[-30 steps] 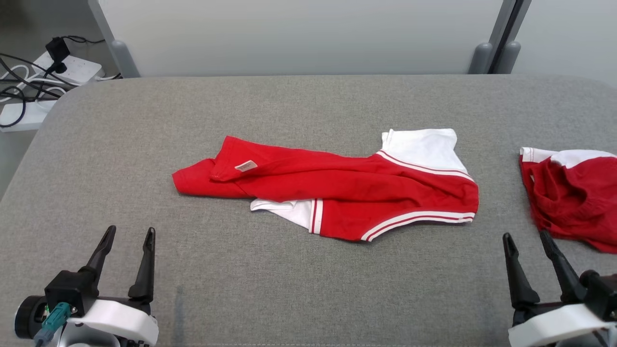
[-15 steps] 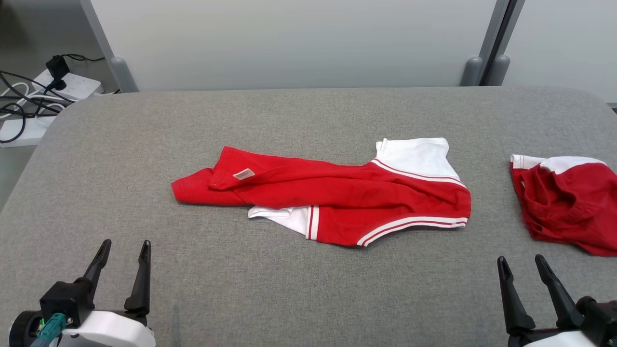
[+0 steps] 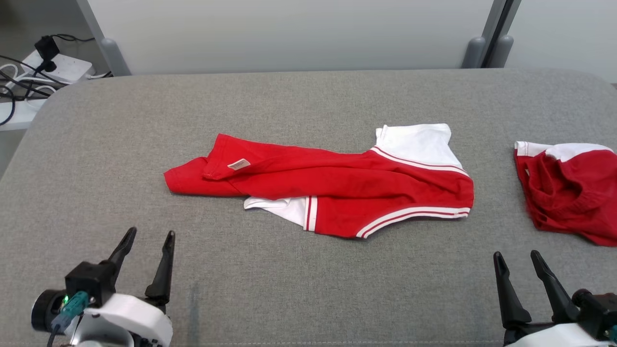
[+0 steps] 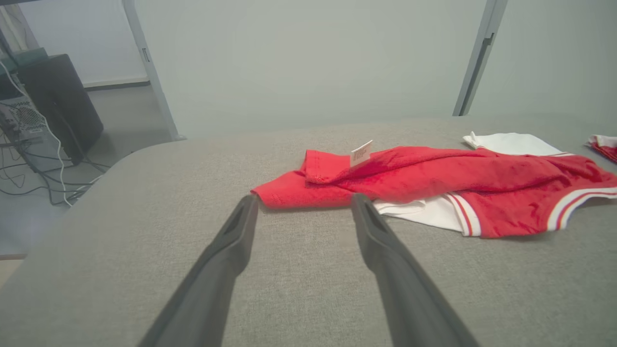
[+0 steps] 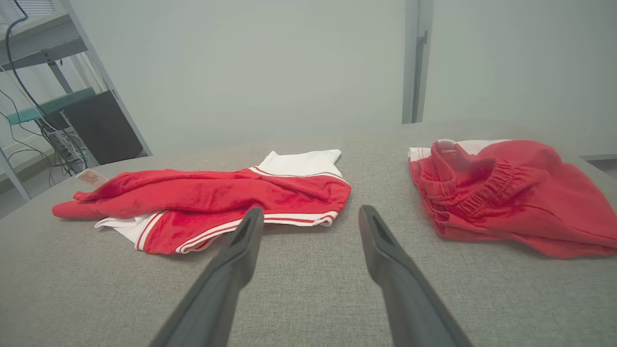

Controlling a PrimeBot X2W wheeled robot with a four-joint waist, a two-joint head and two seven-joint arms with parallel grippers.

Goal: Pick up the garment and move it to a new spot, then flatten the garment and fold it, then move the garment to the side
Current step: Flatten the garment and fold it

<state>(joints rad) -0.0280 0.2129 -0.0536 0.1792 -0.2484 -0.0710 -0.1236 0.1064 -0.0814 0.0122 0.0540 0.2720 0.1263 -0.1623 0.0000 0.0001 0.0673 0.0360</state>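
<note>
A red garment with white panels and stripes [image 3: 337,183] lies crumpled and stretched across the middle of the grey table [image 3: 289,289]; it also lies ahead in the left wrist view [image 4: 434,178] and to the left in the right wrist view [image 5: 217,197]. A small white label [image 3: 238,164] sticks up near its left end. My left gripper [image 3: 149,238] hovers open at the lower left, short of the garment's left end, holding nothing. My right gripper [image 3: 516,256] is open at the lower right, empty, below the garment's right end.
A second red and white garment [image 3: 569,193] lies bunched at the table's right edge, near my right gripper [image 5: 308,214]. Power strips and cables [image 3: 29,77] sit on the floor beyond the far left corner. Partition panels [image 3: 289,33] stand behind the table.
The head camera has shifted, so the whole picture moved. My left gripper has come forward and to the right toward the garment's left end. The garment lies the same.
</note>
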